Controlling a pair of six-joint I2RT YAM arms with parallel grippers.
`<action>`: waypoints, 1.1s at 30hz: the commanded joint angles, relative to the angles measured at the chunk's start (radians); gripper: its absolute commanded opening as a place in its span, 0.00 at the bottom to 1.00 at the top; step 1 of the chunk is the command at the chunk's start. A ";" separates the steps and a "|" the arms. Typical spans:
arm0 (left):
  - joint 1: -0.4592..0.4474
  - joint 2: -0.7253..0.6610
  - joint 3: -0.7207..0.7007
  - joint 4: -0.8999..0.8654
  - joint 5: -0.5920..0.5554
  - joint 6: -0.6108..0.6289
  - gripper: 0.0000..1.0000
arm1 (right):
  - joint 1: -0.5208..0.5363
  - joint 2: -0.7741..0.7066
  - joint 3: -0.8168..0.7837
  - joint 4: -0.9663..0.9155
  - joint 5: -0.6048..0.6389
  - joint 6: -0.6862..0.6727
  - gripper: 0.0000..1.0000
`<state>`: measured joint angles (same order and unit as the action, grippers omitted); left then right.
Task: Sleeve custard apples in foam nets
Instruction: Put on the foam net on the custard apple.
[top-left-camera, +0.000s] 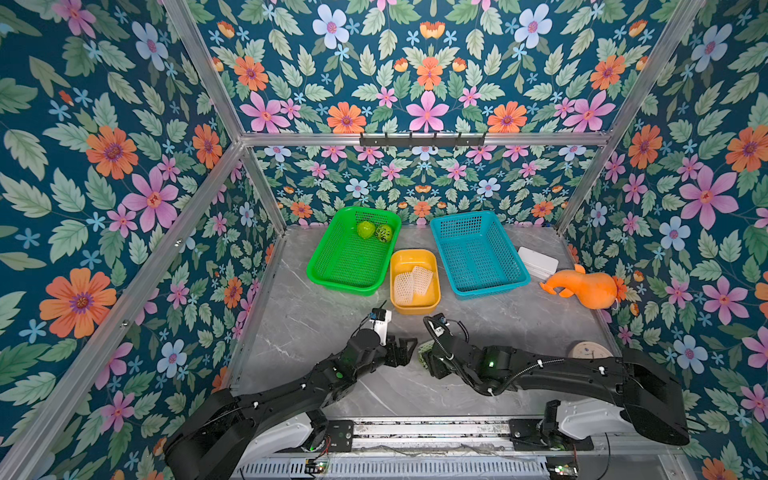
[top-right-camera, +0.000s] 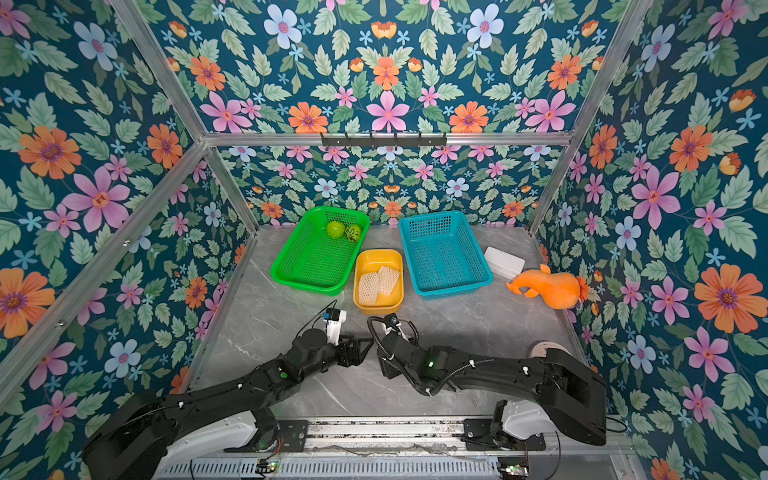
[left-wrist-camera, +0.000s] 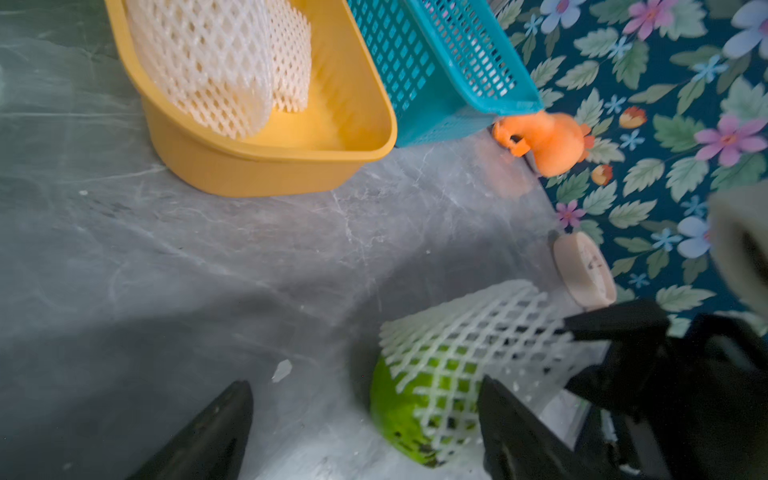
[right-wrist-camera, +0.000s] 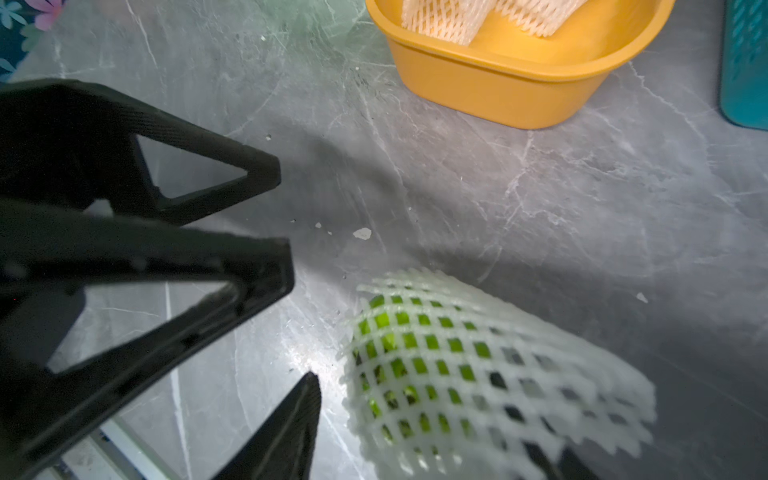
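Observation:
One custard apple (left-wrist-camera: 399, 411) lies on the grey table between the two arms. A white foam net (left-wrist-camera: 478, 332) covers most of it, and its green end sticks out. My left gripper (left-wrist-camera: 365, 382) is open, the fruit lying just beyond its fingertips. My right gripper (right-wrist-camera: 424, 419) is open too, straddling the net's (right-wrist-camera: 478, 365) loose end; one finger (right-wrist-camera: 291, 424) stands clear of the mesh. Two bare custard apples (top-left-camera: 365, 229) (top-left-camera: 384, 233) sit in the green basket (top-left-camera: 353, 286). Two flat foam nets (top-left-camera: 404, 288) (top-left-camera: 422, 280) lie in the yellow tub (top-left-camera: 415, 254).
A teal basket (top-left-camera: 478, 286) stands to the right of the tub. A white box (top-left-camera: 538, 262) and an orange gourd toy (top-left-camera: 582, 289) lie near the right wall. A round pale disc (top-left-camera: 590, 351) sits behind my right arm. Small white foam crumbs (right-wrist-camera: 362, 233) dot the table.

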<state>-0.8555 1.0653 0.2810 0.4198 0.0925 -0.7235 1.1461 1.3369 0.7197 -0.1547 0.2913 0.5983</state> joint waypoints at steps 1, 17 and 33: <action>0.001 0.034 0.019 0.083 0.048 -0.139 0.84 | 0.001 -0.021 -0.022 0.010 -0.006 0.025 0.67; 0.004 0.192 0.032 0.200 0.193 -0.276 0.61 | 0.001 -0.018 -0.042 0.033 0.003 0.011 0.52; 0.003 0.314 0.055 0.289 0.275 -0.280 0.37 | 0.001 0.002 -0.033 0.027 0.006 0.007 0.51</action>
<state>-0.8528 1.3739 0.3313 0.6743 0.3477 -1.0138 1.1461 1.3396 0.6853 -0.1314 0.2878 0.5980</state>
